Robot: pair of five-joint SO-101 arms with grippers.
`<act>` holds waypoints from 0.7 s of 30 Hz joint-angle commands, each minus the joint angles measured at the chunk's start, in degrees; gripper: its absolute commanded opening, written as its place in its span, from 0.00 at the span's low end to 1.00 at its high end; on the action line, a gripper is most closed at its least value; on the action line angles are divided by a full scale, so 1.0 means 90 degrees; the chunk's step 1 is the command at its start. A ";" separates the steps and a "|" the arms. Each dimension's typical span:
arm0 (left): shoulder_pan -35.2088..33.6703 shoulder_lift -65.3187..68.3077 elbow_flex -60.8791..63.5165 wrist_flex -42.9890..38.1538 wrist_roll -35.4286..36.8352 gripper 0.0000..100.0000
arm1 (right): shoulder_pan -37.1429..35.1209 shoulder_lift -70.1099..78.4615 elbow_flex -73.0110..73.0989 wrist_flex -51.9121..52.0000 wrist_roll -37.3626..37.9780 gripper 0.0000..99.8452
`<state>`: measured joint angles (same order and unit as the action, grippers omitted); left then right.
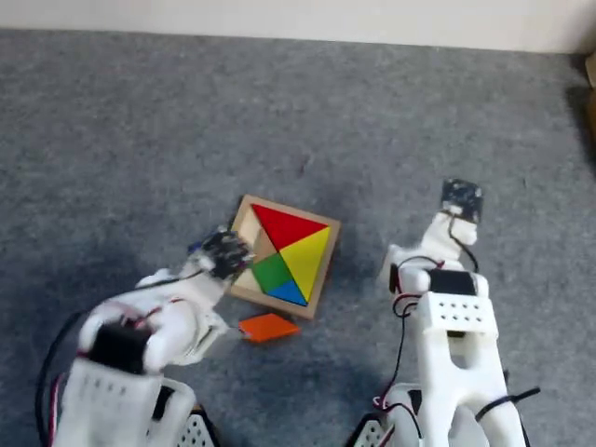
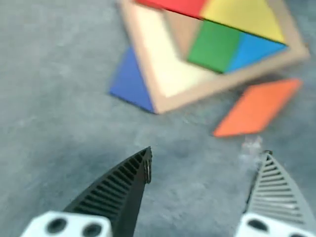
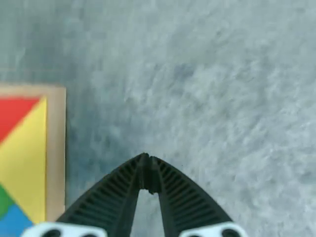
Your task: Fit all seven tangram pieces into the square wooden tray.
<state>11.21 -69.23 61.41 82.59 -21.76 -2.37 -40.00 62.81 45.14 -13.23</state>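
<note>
The square wooden tray (image 1: 322, 277) lies mid-table and holds red (image 1: 282, 223), yellow (image 1: 310, 253), green (image 1: 271, 272) and light blue (image 1: 289, 293) pieces. Part of its floor (image 2: 163, 64) is bare. An orange parallelogram (image 1: 268, 327) lies on the carpet by the tray's near edge. A dark blue triangle (image 2: 129, 79) rests against the tray's outer rim. My left gripper (image 2: 207, 160) hangs open over the carpet just short of both loose pieces, holding nothing. My right gripper (image 3: 147, 174) is shut and empty over bare carpet to the right of the tray (image 3: 55, 148).
Grey carpet (image 1: 140, 140) covers the table on all sides of the tray. A pale wall edge (image 1: 298, 19) runs along the far side. The two arm bases (image 1: 447, 372) stand at the near edge.
</note>
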 commanded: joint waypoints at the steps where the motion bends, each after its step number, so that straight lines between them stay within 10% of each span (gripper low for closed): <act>1: 0.0757 0.1617 -0.0728 -0.0107 -0.0029 0.32 | 0.0181 -0.0220 -0.0034 -0.0513 -0.0195 0.00; 21: 0.1245 0.6266 -0.1060 -0.2716 -0.0068 0.19 | 0.0171 -0.0220 0.0190 -0.0571 -0.0195 0.00</act>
<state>21.49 -13.85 54.37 59.38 -21.93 -1.49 -40.09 65.01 41.01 -14.64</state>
